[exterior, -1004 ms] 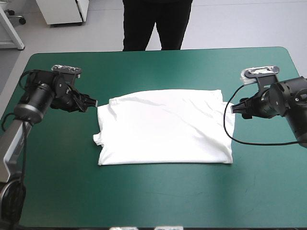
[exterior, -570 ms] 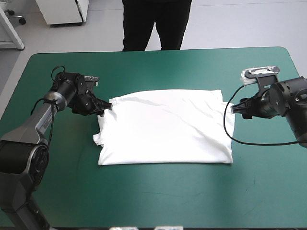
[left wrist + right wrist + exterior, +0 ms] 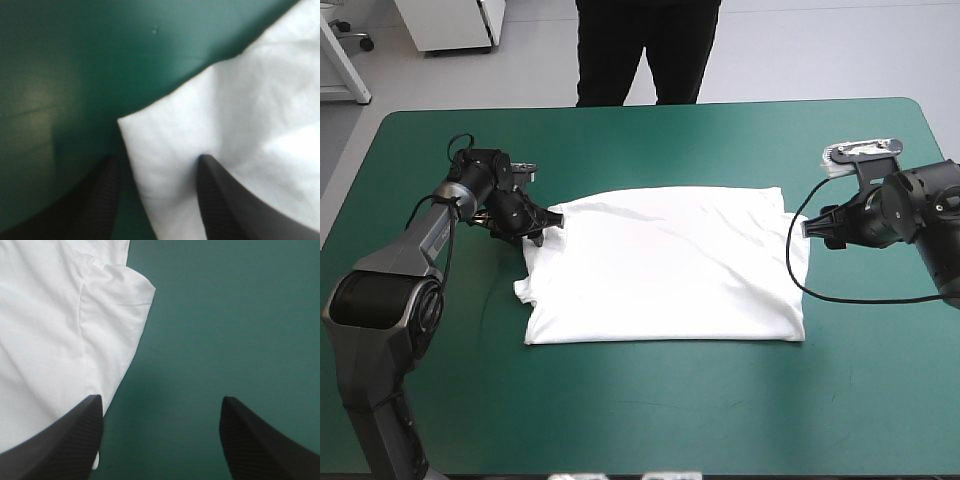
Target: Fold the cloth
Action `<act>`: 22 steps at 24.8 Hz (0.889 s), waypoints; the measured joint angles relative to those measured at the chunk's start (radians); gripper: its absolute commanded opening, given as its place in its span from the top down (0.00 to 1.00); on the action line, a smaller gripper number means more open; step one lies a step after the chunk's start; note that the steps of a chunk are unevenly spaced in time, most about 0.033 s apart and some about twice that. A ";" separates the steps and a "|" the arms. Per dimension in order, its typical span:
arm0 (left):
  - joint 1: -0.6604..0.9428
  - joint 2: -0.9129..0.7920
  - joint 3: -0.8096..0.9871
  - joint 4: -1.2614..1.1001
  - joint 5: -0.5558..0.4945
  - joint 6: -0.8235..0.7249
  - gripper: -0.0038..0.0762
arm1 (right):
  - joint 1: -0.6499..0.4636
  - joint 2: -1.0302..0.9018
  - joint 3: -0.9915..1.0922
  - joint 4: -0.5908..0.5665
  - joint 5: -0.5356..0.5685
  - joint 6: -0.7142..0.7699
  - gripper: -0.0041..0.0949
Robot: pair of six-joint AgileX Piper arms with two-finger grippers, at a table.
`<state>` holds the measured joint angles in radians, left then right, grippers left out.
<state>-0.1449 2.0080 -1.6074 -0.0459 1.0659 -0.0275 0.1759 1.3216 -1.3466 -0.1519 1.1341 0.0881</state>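
Note:
The white T-shirt lies folded into a flat rectangle in the middle of the table. My left gripper is at its far left corner. In the left wrist view that gripper stands open astride the corner of the T-shirt, with one finger over the cover and the other over the cloth. My right gripper hovers at the shirt's right edge. It is open above the cover, with the T-shirt's sleeve beside one finger.
The teal-green cover stretches from the T-shirt to the table's edges on every side, with the widest strips to the left and right.
My left arm has swung in from the table's left side to the shirt's far left corner. The right arm and the T-shirt have not moved.

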 measured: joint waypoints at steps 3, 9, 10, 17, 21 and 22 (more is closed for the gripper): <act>0.000 0.000 0.000 -0.010 0.000 -0.001 0.90 | 0.000 0.000 0.000 0.010 0.000 0.000 0.32; -0.028 -0.015 -0.081 -0.004 0.045 0.004 0.96 | 0.000 0.000 0.000 0.028 0.003 -0.012 0.32; -0.053 -0.037 -0.120 -0.001 0.061 0.004 0.96 | 0.000 0.000 0.000 0.033 0.003 -0.017 0.32; -0.216 -0.071 -0.149 0.001 0.082 -0.017 0.96 | 0.000 0.000 0.000 0.036 0.004 -0.023 0.32; -0.277 -0.035 -0.148 0.000 0.070 -0.022 0.96 | 0.000 0.000 0.000 0.036 0.007 -0.023 0.32; -0.286 -0.024 -0.148 -0.001 0.067 -0.025 0.96 | 0.000 0.000 0.000 0.036 0.007 -0.023 0.32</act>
<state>-0.4311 1.9838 -1.7555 -0.0468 1.1325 -0.0522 0.1759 1.3216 -1.3466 -0.1155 1.1411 0.0650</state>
